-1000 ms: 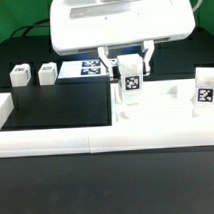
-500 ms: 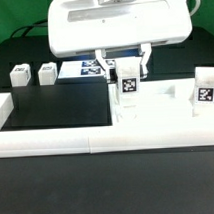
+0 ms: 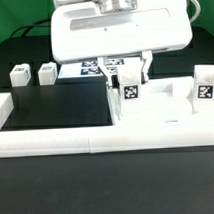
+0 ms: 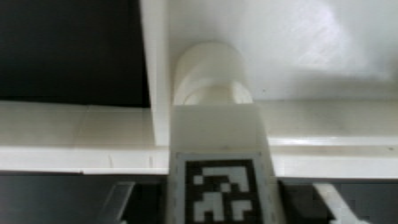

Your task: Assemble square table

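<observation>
My gripper (image 3: 128,74) is shut on a white tagged leg block (image 3: 128,91) and holds it upright. The block hangs at the corner of the flat white tabletop slab (image 3: 165,118) that lies at the exterior view's right. I cannot tell whether the block touches the slab. A second leg (image 3: 203,89) stands on the slab at the exterior view's right. Two more leg blocks (image 3: 18,76) (image 3: 46,73) sit at the far left. In the wrist view the held leg (image 4: 217,130) fills the middle between the jaws of my gripper (image 4: 217,205), over the slab (image 4: 320,40).
A long white border rail (image 3: 96,141) runs along the front and turns back at the left, enclosing a black mat (image 3: 55,105). The marker board (image 3: 94,66) lies at the back, partly behind my hand.
The gripper has come down a little with the leg block in it, closer to the slab's corner. The slab has also turned a little, and its standing leg with it.
</observation>
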Available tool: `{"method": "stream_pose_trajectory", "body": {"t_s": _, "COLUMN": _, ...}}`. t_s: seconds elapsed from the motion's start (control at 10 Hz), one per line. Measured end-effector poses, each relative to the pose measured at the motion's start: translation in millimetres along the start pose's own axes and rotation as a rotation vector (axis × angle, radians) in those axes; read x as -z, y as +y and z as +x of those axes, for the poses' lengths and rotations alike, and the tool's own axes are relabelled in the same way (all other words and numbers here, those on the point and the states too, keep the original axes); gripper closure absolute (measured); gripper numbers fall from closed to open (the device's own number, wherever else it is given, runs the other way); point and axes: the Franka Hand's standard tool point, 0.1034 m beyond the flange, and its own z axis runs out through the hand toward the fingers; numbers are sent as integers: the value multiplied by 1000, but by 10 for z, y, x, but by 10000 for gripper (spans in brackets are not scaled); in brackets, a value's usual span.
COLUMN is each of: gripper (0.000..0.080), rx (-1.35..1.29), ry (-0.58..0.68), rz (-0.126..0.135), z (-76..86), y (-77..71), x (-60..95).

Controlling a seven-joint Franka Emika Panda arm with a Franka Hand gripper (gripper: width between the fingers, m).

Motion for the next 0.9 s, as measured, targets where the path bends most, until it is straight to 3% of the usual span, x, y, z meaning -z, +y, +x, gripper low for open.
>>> {"method": "stream_pose_trajectory", "body": {"t_s": 0.4, "gripper": 509, "rx": 2, "ry": 30, "rz": -10, "z": 6, "y": -2, "x": -6}}
{"method": "stream_pose_trajectory", "body": {"t_s": 0.5, "gripper": 420, "rx": 2, "ry": 30, "rz": -10, "z": 5, "y": -1, "x": -7}}
{"method": "stream_pose_trajectory", "body": {"t_s": 0.6, "gripper": 420, "rx": 2, "ry": 30, "rz": -10, "z": 5, "y": -1, "x": -7}}
{"method": "stream_pose_trajectory", "body": {"t_s": 0.7, "gripper": 241, "rx": 2, "ry": 30, "rz": -10, "z": 5, "y": -1, "x": -7}}
{"method": "stream_pose_trajectory", "body": {"t_s": 0.8, "gripper": 179, "rx": 2, "ry": 30, "rz": -10, "z": 4, "y": -1, "x": -8}}
{"method": "stream_pose_trajectory", "body": {"t_s": 0.9, "gripper": 179, "rx": 2, "ry": 30, "rz": -10, "z": 4, "y": -1, "x": -8}}
